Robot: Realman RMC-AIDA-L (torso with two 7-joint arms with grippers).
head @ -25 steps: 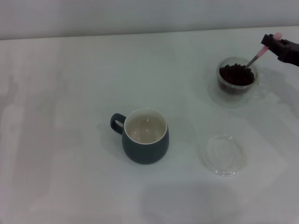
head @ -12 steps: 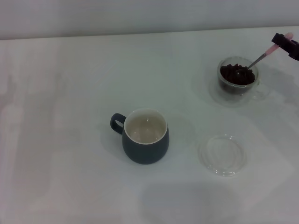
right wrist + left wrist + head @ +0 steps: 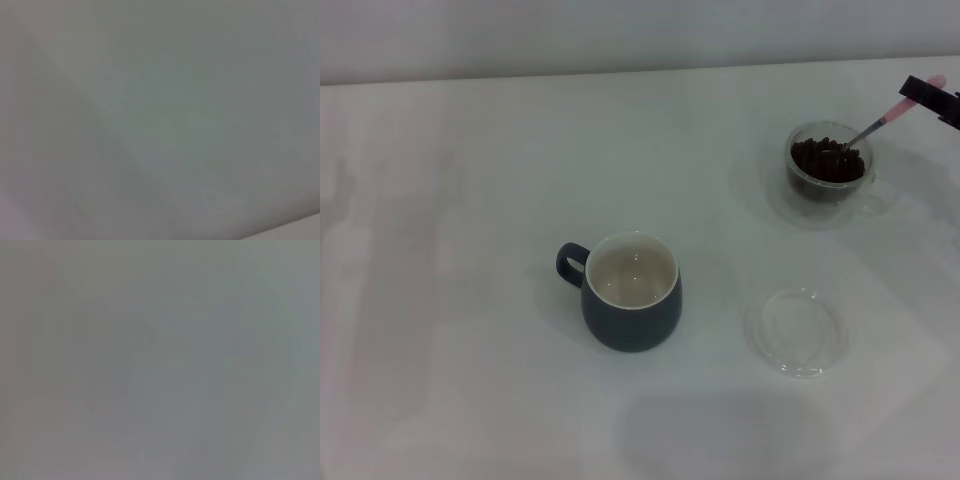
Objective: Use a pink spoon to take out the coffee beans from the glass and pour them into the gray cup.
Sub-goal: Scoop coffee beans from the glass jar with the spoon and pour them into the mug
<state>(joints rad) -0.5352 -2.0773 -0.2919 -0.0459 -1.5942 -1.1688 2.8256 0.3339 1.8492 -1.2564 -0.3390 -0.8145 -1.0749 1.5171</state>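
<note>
The right claw is by the far right corner of the white surface, closed tight on the handle of the pink spoon. The spoon leans down, its metal end in the coffee beans inside the glass. The gray cup stands near the middle, well apart, with a clear glass dish to its right.

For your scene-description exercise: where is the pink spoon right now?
In the head view, the pink spoon is at the far right, its handle held by the right pincer, its bowl dipping into the coffee beans in the glass.
</note>
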